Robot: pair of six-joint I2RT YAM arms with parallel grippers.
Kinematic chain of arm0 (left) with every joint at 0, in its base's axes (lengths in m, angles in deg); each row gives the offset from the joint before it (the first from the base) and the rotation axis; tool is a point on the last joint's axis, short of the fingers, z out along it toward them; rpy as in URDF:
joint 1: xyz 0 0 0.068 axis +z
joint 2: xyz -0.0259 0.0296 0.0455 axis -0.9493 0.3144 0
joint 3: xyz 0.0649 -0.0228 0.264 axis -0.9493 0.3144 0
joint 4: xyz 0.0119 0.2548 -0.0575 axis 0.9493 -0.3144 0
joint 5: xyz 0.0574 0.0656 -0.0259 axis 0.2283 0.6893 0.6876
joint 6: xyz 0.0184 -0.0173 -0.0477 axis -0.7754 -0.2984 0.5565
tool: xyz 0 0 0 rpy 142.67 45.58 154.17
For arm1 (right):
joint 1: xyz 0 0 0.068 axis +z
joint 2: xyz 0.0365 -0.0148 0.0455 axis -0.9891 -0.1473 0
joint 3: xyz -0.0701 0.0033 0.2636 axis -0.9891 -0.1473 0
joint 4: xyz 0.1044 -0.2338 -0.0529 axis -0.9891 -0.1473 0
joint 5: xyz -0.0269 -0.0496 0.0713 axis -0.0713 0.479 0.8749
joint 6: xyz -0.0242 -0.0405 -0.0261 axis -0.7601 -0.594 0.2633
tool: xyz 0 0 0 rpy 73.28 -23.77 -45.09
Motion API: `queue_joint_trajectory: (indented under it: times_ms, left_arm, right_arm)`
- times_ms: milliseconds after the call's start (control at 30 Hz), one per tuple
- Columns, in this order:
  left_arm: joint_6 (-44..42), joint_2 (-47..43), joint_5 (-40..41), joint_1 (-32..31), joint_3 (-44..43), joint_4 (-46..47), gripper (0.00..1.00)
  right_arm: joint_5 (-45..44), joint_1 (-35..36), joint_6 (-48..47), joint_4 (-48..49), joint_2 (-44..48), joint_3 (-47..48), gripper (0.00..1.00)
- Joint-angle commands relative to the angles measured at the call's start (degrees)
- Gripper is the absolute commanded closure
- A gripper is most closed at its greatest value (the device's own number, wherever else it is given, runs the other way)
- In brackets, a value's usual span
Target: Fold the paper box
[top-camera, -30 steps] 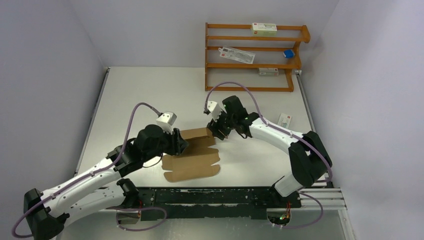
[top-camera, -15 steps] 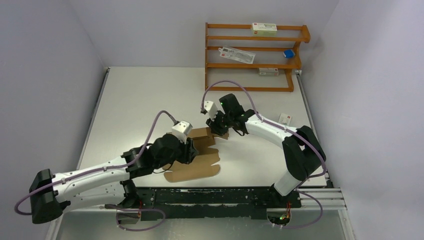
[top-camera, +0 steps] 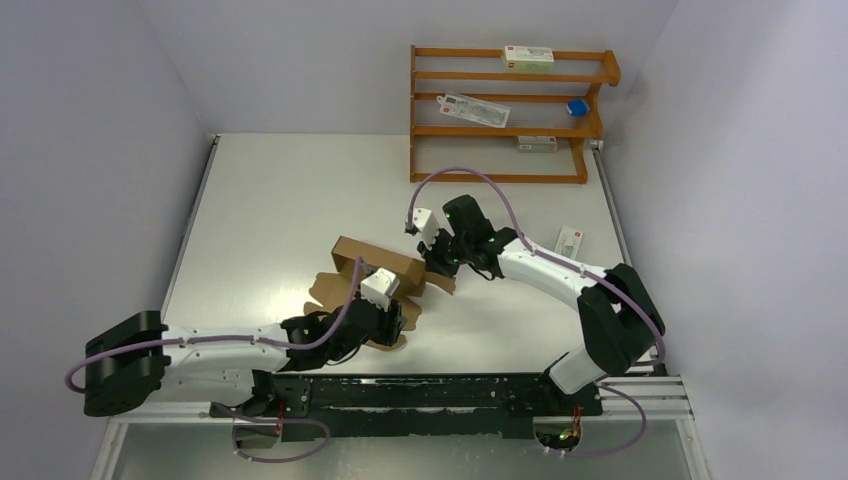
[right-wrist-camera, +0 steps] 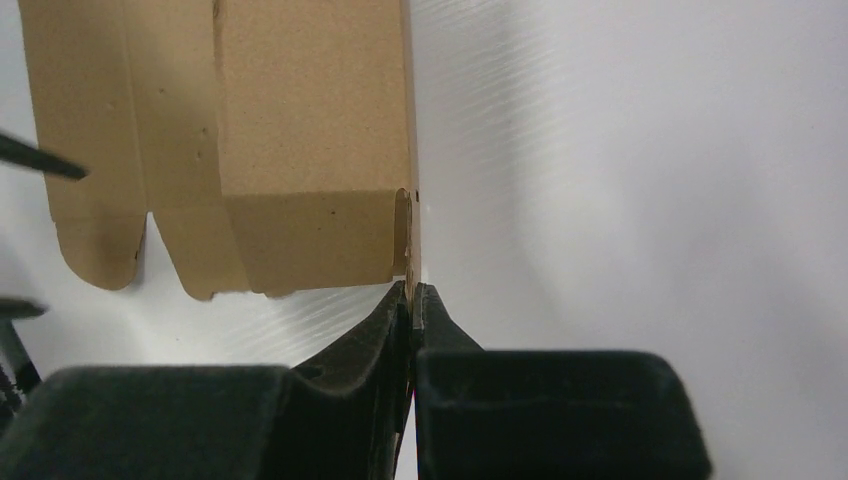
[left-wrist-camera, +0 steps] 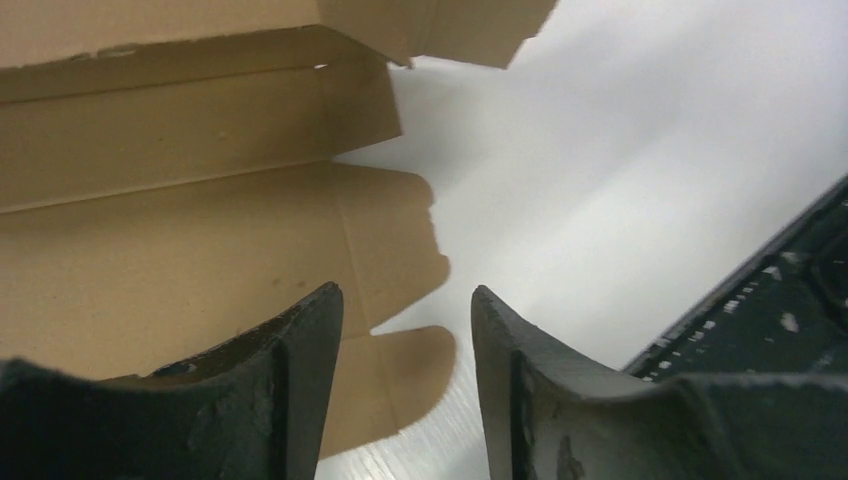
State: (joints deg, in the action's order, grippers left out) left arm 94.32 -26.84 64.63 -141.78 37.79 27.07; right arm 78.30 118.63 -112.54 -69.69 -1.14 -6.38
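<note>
The paper box (top-camera: 372,262) is a brown cardboard sheet, partly unfolded, with one long panel raised off the table. My right gripper (top-camera: 438,270) is shut on the thin right edge of that panel. In the right wrist view the fingers (right-wrist-camera: 380,330) pinch the cardboard edge (right-wrist-camera: 411,262), and the box (right-wrist-camera: 300,130) stretches away from them. My left gripper (top-camera: 393,325) sits low at the sheet's near right corner, open. In the left wrist view its jaws (left-wrist-camera: 405,300) stand apart over a rounded flap (left-wrist-camera: 400,375) of the box (left-wrist-camera: 180,230), gripping nothing.
A wooden rack (top-camera: 510,112) with white cartons and a blue item stands at the back right. A small white carton (top-camera: 570,240) lies on the table by the right wall. The black rail (top-camera: 430,392) runs along the near edge, also in the left wrist view (left-wrist-camera: 780,290).
My right gripper has shut on the box's edge. The box has swung left with one panel raised. My left arm has dropped towards the near edge and its jaws have opened a little.
</note>
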Motion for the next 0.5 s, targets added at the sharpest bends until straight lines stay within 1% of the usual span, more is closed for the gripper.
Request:
queue_joint_trajectory:
  times_ms: [0, 167, 333, 400, 467]
  left_arm:
    - [-3.38, 2.9, 7.33, -0.63, 3.64, 14.1, 0.42]
    - [-8.1, 7.85, 11.15, -0.65, 5.8, 24.12, 0.36]
    - [-11.79, 14.14, 10.8, -0.65, 6.93, 36.48, 0.33]
    - [-12.76, 17.03, 10.54, -0.8, 7.1, 40.94, 0.25]
    - [-13.49, 20.26, 11.27, -1.26, 7.02, 44.87, 0.22]
  right_arm:
    - [0.22, 0.51, 1.12, 0.66, 2.56, -1.32, 0.94]
    - [0.89, 0.68, 1.4, 0.07, 2.57, -0.99, 0.96]
    - [0.98, 0.64, 1.89, 0.16, 2.37, -0.97, 0.97]
    - [1.14, 0.62, 1.98, 0.07, 2.31, -0.91, 0.97]
    - [1.4, 0.6, 2.1, 0.2, 2.31, -0.97, 0.97]
